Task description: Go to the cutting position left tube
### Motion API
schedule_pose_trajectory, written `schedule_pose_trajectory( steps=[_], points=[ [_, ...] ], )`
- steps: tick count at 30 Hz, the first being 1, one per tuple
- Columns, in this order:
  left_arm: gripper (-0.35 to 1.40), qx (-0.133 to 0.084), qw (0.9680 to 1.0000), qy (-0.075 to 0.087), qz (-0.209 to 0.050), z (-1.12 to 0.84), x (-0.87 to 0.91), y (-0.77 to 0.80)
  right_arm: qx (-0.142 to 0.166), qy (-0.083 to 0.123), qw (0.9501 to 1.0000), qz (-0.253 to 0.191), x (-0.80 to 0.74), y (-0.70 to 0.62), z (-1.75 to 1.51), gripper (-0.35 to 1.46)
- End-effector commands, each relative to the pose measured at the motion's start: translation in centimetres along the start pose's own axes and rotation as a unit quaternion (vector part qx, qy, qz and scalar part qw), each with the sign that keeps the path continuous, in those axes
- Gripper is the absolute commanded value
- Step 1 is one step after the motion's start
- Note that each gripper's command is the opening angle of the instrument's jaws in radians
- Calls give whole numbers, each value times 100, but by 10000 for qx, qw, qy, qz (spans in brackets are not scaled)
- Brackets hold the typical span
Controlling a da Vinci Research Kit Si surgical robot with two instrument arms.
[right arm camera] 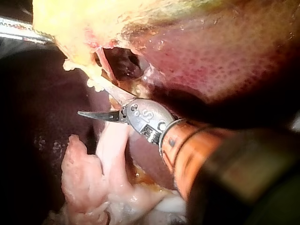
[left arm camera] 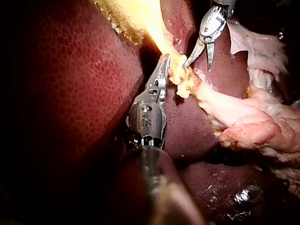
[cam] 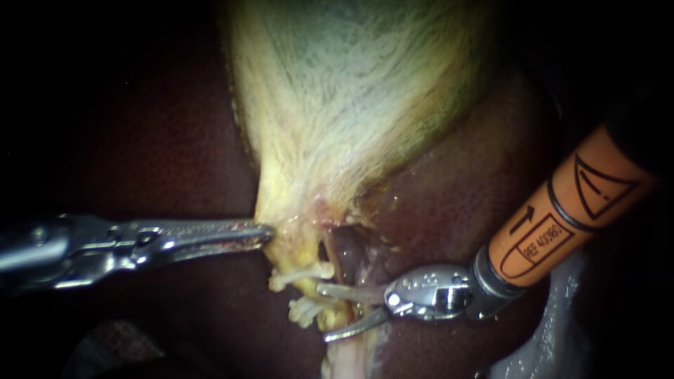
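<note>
Endoscope view: nearest, one pale tube runs away toward the right instrument, whose two blades stand wide apart, clamping nothing. Just left lie two white stubs. Farther, the left instrument pinches the gallbladder at its neck, with the liver behind.

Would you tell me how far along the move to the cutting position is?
Done: the left instrument holds the gallbladder, and two clips sit on the tube. In hand: the right instrument, open, has both blades on the near side of the tube by the clips. Left: to bring the tube between the blades.
</note>
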Motion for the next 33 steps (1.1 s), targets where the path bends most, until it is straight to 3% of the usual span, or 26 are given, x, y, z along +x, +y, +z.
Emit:
schedule_pose_trajectory(
  steps=[1,9,16,33],
  points=[
    [-15,4,10000,0,6,-1,-1,-1,-24,-21,10000,-1,-1,2,1,128],
    [-15,34,10000,-13,31,-6,-4,-11,-115,-140,9998,8,-3,15,6,126],
    [-15,39,10000,-14,61,-4,-5,-14,-29,-161,9999,5,1,17,30,125],
    [-15,39,10000,-16,61,16,1,8,341,-205,9990,-226,15,14,62,115]
  ],
)
